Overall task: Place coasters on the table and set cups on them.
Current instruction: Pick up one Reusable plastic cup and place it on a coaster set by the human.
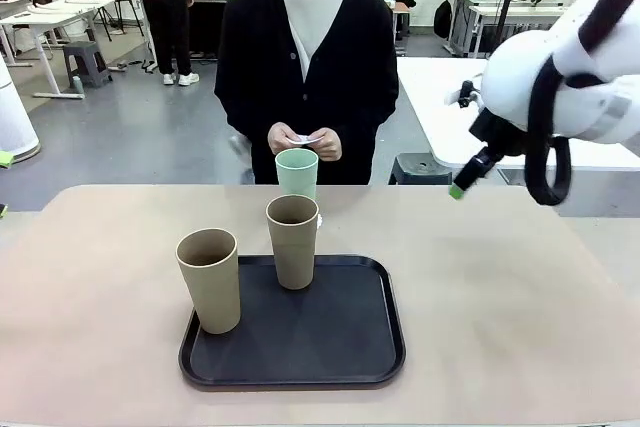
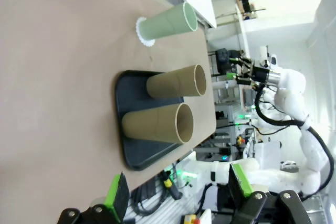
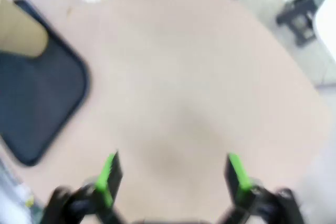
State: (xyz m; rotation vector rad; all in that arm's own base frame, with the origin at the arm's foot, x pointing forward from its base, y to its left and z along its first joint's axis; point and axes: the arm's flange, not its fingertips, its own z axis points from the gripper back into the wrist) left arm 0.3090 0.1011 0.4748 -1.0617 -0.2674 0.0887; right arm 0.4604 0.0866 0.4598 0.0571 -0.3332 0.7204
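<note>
Front view: a person (image 1: 300,47) stands at the far side of the table (image 1: 500,287). The person's hands (image 1: 325,144) are together at the waist around small white pieces (image 1: 303,137). These look like coasters but are too small to be sure. Just in front of the person the green cup (image 1: 297,172) stands upright on the table, behind the black tray (image 1: 340,337). Two more cups stand upright on the tray, apart from each other. The near tan cup (image 1: 210,282) is at the middle of its left edge, and the far tan cup (image 1: 293,242) is at the middle of its back edge. The right gripper (image 1: 460,185) hangs in the air over the table's far right part, well apart from the cups. It points down and to the left, with one green pad plain at its tip.

Left wrist view, rolled sideways: the green cup sits on a coaster (image 2: 143,31), whose scalloped white rim shows around the base. The left gripper (image 2: 177,187) is well apart from the cups. Its fingers (image 2: 115,198) stand wide with nothing between them.

Right wrist view, blurred: the right gripper's fingers (image 3: 107,174) are spread wide and empty above bare table. A corner of the tray lies at the left with a tan cup on it. The coaster's white edge shows at the top, beyond the tray.
</note>
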